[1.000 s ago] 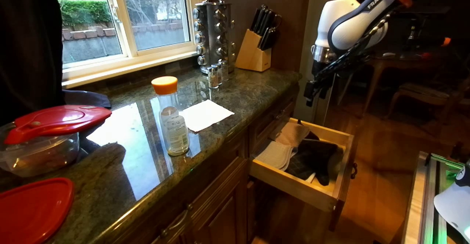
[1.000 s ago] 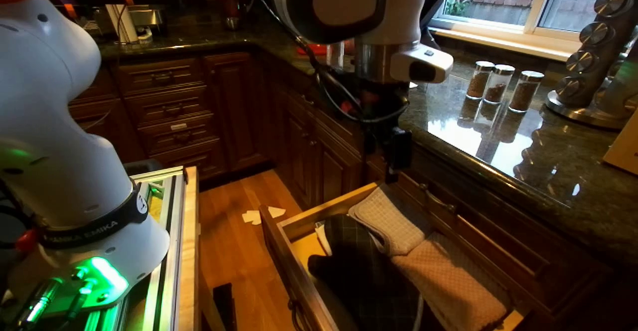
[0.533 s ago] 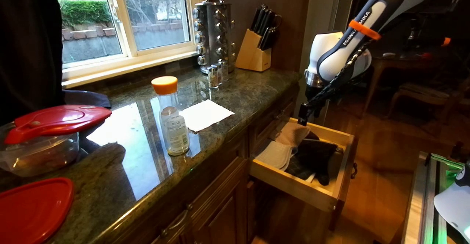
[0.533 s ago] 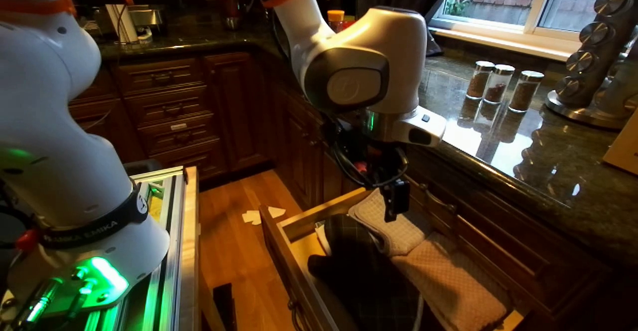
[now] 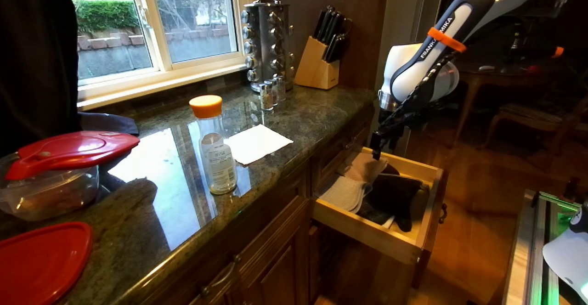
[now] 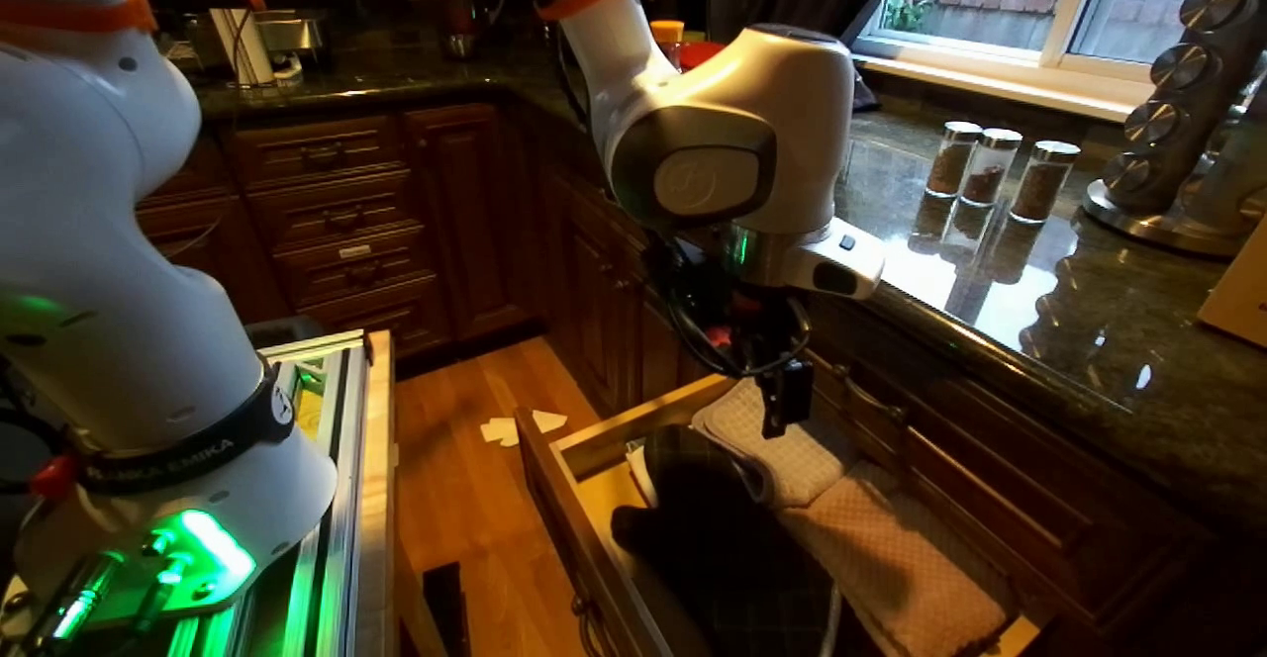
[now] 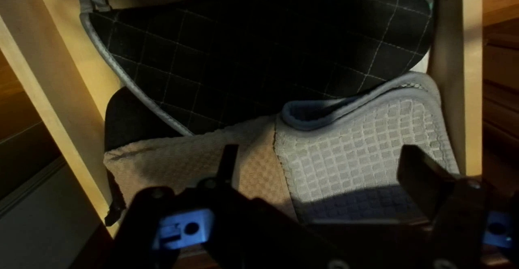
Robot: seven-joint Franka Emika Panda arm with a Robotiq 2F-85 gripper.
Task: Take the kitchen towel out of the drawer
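Observation:
The kitchen towel, a folded light grey cloth with a check weave, lies in the open drawer; it shows in both exterior views and in the wrist view. The pale wood drawer is pulled out; its side wall also shows in the wrist view. My gripper is open and empty above the drawer. In the wrist view its fingers span most of the towel, with the left finger over the tan cloth. The gripper also shows in both exterior views.
A tan cloth adjoins the towel, and a black quilted mitt lies on the drawer's front side. The granite countertop edge runs beside the arm. A bottle, white paper and knife block stand on it.
My gripper has come down from well above the drawer to just over the cloths, mostly in the first half second. The towel and the drawer have not moved.

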